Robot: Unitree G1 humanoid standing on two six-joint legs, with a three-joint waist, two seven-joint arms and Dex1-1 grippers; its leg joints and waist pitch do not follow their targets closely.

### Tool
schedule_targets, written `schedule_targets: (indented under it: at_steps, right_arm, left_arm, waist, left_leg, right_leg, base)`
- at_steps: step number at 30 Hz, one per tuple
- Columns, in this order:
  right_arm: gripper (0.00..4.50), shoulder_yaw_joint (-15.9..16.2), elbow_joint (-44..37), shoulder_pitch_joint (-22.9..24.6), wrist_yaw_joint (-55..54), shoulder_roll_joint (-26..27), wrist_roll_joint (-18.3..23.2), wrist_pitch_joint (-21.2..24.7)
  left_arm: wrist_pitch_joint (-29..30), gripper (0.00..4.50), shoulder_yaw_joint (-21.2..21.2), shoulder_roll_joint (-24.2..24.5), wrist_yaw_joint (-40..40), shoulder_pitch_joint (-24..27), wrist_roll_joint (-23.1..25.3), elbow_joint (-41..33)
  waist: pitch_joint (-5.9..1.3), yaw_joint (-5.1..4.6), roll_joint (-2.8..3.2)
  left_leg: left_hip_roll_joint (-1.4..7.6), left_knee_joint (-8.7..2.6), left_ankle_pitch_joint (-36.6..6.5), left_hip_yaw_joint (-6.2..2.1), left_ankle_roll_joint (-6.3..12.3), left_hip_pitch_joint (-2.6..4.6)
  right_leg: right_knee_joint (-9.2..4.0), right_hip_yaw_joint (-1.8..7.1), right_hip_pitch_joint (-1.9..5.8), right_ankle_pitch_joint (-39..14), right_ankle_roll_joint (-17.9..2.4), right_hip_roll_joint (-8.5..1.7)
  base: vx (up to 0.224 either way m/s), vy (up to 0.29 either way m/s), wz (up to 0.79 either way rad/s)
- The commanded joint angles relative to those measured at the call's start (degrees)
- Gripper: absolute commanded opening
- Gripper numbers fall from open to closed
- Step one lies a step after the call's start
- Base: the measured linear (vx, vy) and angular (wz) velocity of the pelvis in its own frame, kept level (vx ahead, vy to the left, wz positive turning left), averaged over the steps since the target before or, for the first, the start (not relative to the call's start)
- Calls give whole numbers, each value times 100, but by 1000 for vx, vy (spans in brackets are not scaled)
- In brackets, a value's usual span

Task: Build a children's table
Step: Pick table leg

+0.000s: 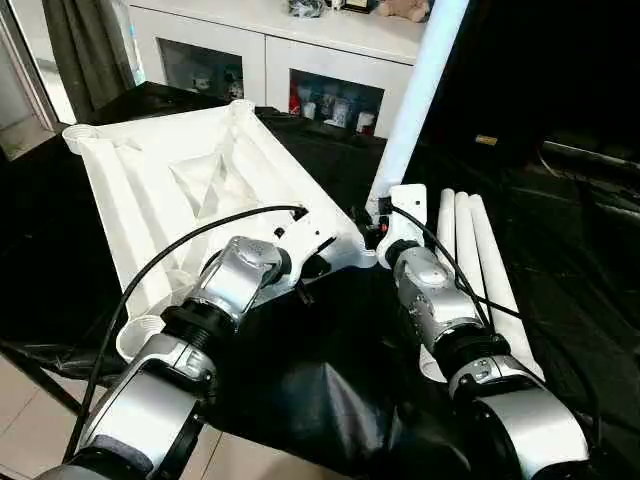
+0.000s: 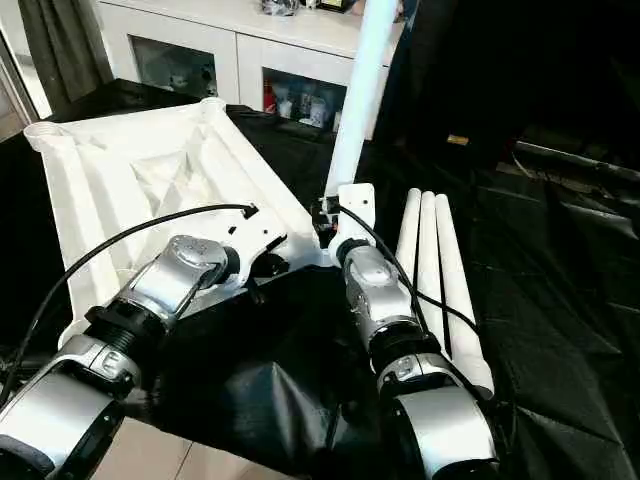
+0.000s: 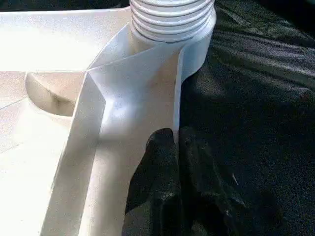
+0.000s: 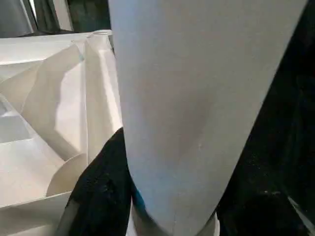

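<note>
The white table top (image 1: 170,170) lies underside up on the black-draped work surface, ribs and round corner sockets showing. One white leg (image 1: 420,90) stands upright in the corner socket nearest my arms, its threaded end (image 3: 172,17) at the socket. My right gripper (image 1: 378,226) is shut on this leg low down; a black finger (image 4: 101,191) presses its side. My left gripper (image 3: 176,147) is shut on the top's thin rim beside that same socket. Three more legs (image 1: 470,250) lie side by side to the right of my right arm.
A white cabinet (image 1: 300,50) with glass-fronted shelves stands behind the work surface. An open socket (image 1: 140,335) sits at the near-left corner, close to the surface's front edge, with pale floor (image 1: 30,410) below. Black cables loop over both forearms.
</note>
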Motion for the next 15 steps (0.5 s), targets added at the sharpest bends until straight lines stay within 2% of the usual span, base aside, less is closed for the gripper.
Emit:
schedule_targets:
  at_steps: [1,9,11,13,14,15]
  right_arm:
    - [187,102,742,358,134,289,-5,438]
    - [187,19,856,211,228,266,-61,446]
    - [243,-37,817,188,353,277,-1,461]
    - [257,-70,804,166,396,283,23,464]
    - [277,-95,795,146,445,287,50,454]
    - [277,-104,793,139,463,289,59,450]
  left_arm:
    - [92,0,115,61,542,-50,188,211]
    - [76,0,82,148,391,-19,192,162]
    - [68,0,83,160,380,-30,193,168]
    - [64,0,85,168,370,-40,191,171]
    - [53,0,83,173,364,-46,192,178]
    - [49,0,83,175,362,-49,192,182]
  waist:
    - [-149,14,123]
    - [-140,-6,128]
    - [-148,3,130]
    - [-143,-6,132]
    - [-160,-5,138]
    - [-159,-8,133]
  left_leg:
    - [313,-536,-2030,-149,-74,-45]
    - [315,-549,-2246,-171,-98,-44]
    - [319,-544,-2216,-165,-89,-35]
    - [316,-546,-2214,-159,-75,-43]
    - [320,-547,-2139,-166,-83,-66]
    - [321,-553,-2072,-173,-85,-87]
  right_leg:
    - [-562,257,76,-2160,-945,-468]
    - [-592,257,40,-2516,-830,-475]
    - [-594,266,28,-2473,-834,-476]
    - [-585,263,33,-2373,-881,-462]
    - [-578,268,52,-2282,-917,-485]
    - [-565,259,76,-2203,-925,-480]
  base:
    - [0,0,0]
    - [0,0,0]
    - [0,0,0]
    - [0,0,0]
    - [0,0,0]
    - [0,0,0]
